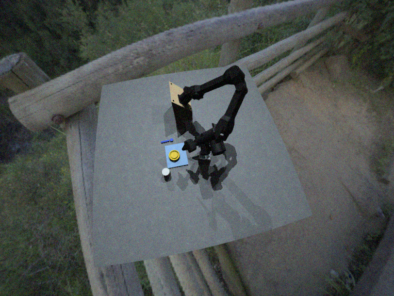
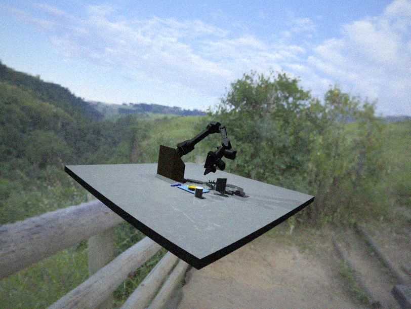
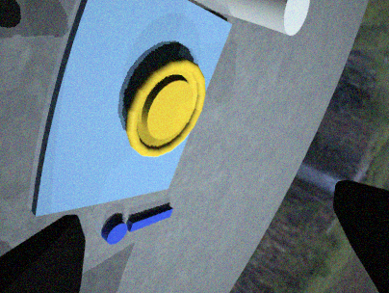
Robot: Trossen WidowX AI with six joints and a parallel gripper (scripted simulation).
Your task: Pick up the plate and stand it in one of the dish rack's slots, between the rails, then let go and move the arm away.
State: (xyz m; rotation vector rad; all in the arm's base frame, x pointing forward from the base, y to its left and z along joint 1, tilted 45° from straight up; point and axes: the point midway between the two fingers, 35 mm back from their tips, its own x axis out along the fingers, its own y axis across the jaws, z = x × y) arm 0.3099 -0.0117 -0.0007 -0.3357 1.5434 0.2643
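Observation:
The yellow round plate (image 1: 174, 155) (image 2: 191, 187) (image 3: 171, 110) lies flat on a square light blue board (image 1: 171, 164) (image 2: 203, 190) (image 3: 72, 164). The dish rack (image 1: 204, 168) (image 2: 221, 185) stands beside the board, with a dark end panel and small pegs; the arm hides part of it in the top view, and it is outside the wrist view except perhaps for dark bits at its corner. My gripper (image 2: 209, 171) (image 3: 211, 215) is open and empty, tilted, in the air above the board and rack area. The plate shows ahead of the fingertips in the wrist view.
A white-topped cylinder (image 1: 165, 172) (image 2: 199, 191) (image 3: 296, 16) stands just off the board's corner. A small blue utensil-like object (image 1: 166, 140) (image 2: 175, 184) (image 3: 150, 218) lies by the opposite side. The arm's upright base panel (image 1: 180, 111) (image 2: 170, 162) stands behind.

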